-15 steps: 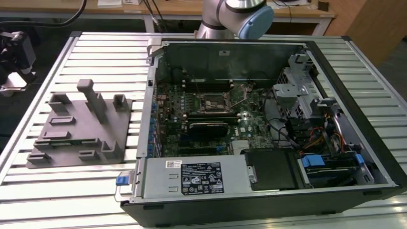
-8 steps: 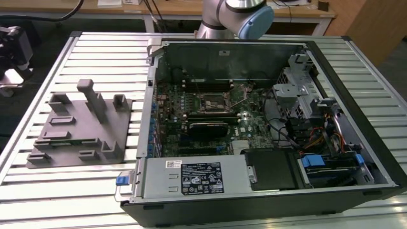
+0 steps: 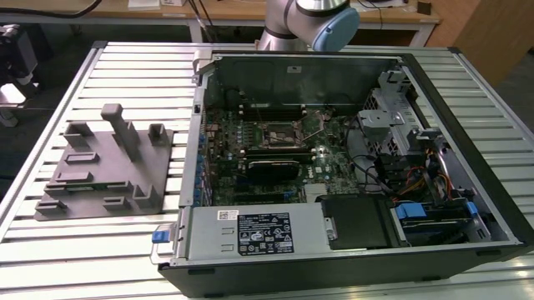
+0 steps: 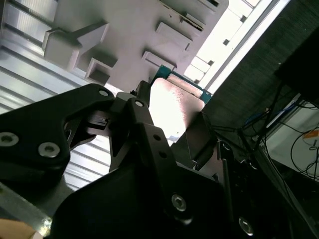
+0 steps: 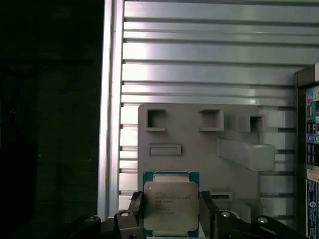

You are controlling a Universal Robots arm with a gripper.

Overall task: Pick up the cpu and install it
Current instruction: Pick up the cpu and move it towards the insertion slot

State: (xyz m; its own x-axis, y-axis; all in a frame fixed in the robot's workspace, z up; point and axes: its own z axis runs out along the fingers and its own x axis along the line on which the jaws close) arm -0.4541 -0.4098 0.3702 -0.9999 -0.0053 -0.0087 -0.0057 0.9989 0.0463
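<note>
The cpu (image 5: 171, 205), a flat square chip with a pale silver top and a green rim, sits clamped between my gripper's (image 5: 171, 215) two black fingers (image 5: 136, 211). In the second wrist view the cpu (image 4: 175, 105) glares bright between the same fingers (image 4: 144, 130), with the gripper (image 4: 172, 124) shut on it. It hangs well above the grey fixture (image 5: 199, 144) and the slatted table. In the exterior view the arm (image 3: 311, 22) rises behind the open computer case (image 3: 492, 206). The motherboard's square socket (image 3: 279, 132) lies inside the case.
The grey plastic fixture (image 3: 104, 169) with upright posts stands on the slatted metal table (image 3: 125, 69), on the exterior view's left of the case. Inside the case are a power supply (image 3: 250, 232), a drive cage (image 3: 392, 112) and loose cables (image 3: 392, 175).
</note>
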